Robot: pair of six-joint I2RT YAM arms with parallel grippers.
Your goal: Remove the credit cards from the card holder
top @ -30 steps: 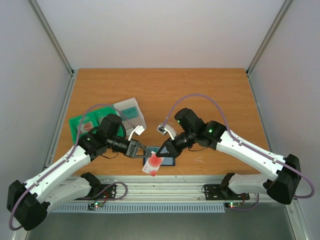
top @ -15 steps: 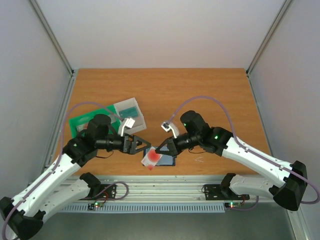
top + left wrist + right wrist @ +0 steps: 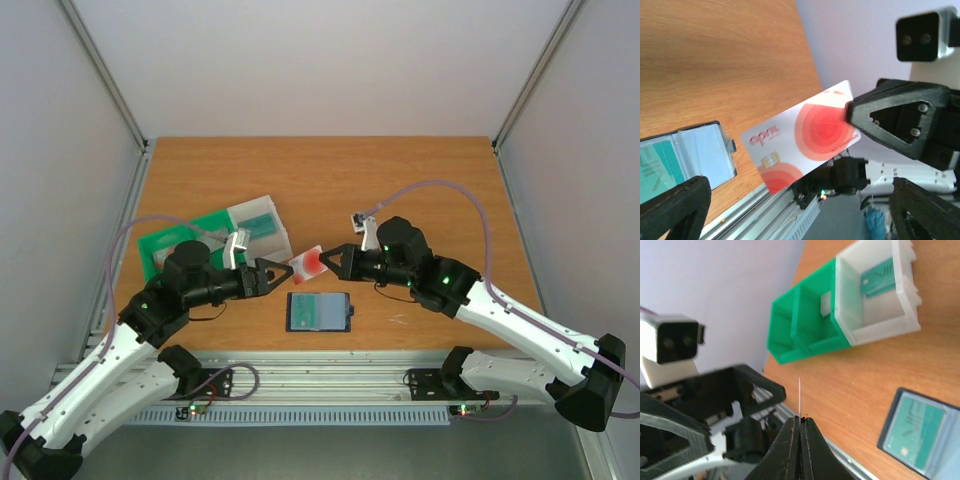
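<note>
Orange-brown wooden tabletop (image 3: pixel 420 180), white walls around. Near front edge, between the arms: flat dark navy rectangular card holder (image 3: pixel 319 311), open, teal plastic card (image 3: pixel 312 311) in its pocket. Behind it, lifted off the wood: pale plastic card with red circles (image 3: pixel 310 262), pinched at one edge by closed right gripper (image 3: pixel 329 261). Just beside that card, left gripper (image 3: pixel 282 272) spread wide, holding nothing. Another teal card (image 3: pixel 260 222) in white plastic bin (image 3: pixel 281 241), next to green plastic bin (image 3: pixel 155 250).

Table (image 3: pixel 420 180) w/ card holder (image 3: pixel 319 311), bins (image 3: pixel 263 222)
</note>
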